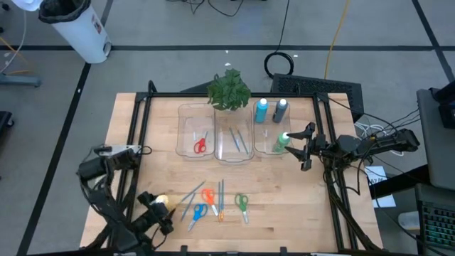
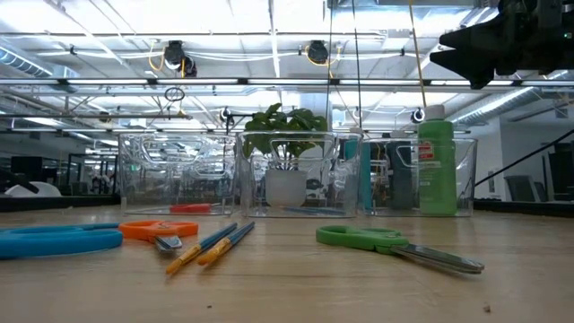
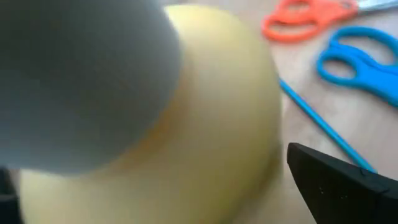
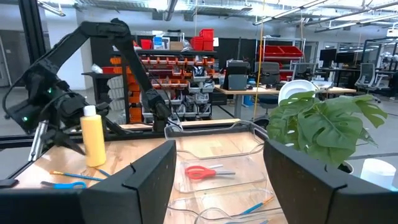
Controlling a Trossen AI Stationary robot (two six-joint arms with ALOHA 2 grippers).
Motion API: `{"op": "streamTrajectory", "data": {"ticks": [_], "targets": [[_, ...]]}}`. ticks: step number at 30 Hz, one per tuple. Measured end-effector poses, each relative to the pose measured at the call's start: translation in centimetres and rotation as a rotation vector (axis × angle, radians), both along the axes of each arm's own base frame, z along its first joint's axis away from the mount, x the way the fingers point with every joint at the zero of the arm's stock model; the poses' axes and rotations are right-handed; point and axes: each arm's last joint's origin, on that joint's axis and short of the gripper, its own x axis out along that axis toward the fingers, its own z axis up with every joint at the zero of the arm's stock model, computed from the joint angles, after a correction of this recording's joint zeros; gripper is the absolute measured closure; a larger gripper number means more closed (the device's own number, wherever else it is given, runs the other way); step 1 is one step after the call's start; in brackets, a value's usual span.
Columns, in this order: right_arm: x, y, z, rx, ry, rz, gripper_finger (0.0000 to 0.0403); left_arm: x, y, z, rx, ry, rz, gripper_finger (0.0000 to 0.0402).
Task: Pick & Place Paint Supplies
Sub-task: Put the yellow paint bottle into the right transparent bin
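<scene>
The yellow paint bottle (image 1: 162,203) stands upright on its base near the table's near-left corner. It fills the left wrist view (image 3: 205,124) under its grey cap (image 3: 81,81). My left gripper (image 1: 156,212) is open, with a finger (image 3: 342,186) on either side of the bottle. My right gripper (image 1: 302,146) is open and empty, high over the right bin (image 1: 272,139), where the green bottle (image 2: 437,161) stands. On the table lie orange scissors (image 1: 208,195), blue scissors (image 1: 197,212), green scissors (image 1: 242,205) and brushes (image 1: 220,195). My left gripper comes slanting down at the yellow bottle's body (image 3: 249,143). A narrow gap shows beside the one finger in view, and the other finger is hidden by the bottle. I cannot tell whether it touches.
Three clear bins stand in a row at the table's middle. Red scissors (image 1: 200,146) lie in the left bin and brushes (image 1: 238,139) in the middle one. A light blue bottle (image 1: 261,109) and a dark blue bottle (image 1: 281,110) stand at the back of the right bin, and a plant (image 1: 229,89) stands behind the bins.
</scene>
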Motion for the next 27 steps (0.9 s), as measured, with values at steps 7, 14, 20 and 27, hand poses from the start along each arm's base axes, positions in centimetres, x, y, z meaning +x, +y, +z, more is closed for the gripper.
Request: {"op": "streamTrajectory", "data": {"ticks": [7, 14, 20, 27], "targets": [[0.0, 0.0, -0.1, -0.001, 0.008, 0.000, 0.0170, 2.3, 1.3, -2.5, 0.127, -0.015, 0.050, 0.0072], [0.2, 0.0, -0.1, -0.002, 0.015, -0.001, 0.0170, 5.2, 3.3, -2.5, 0.132, -0.027, 0.154, 0.0182], [0.2, 0.0, -0.2, -0.002, 0.017, 0.000, 0.0170, 7.3, 4.8, -2.7, 0.115, -0.029, 0.208, 0.0238], [0.2, 0.0, -0.2, 0.000, 0.020, 0.000, 0.0170, 8.3, 4.2, -2.8, 0.067, -0.260, 0.190, 0.0212]]}}
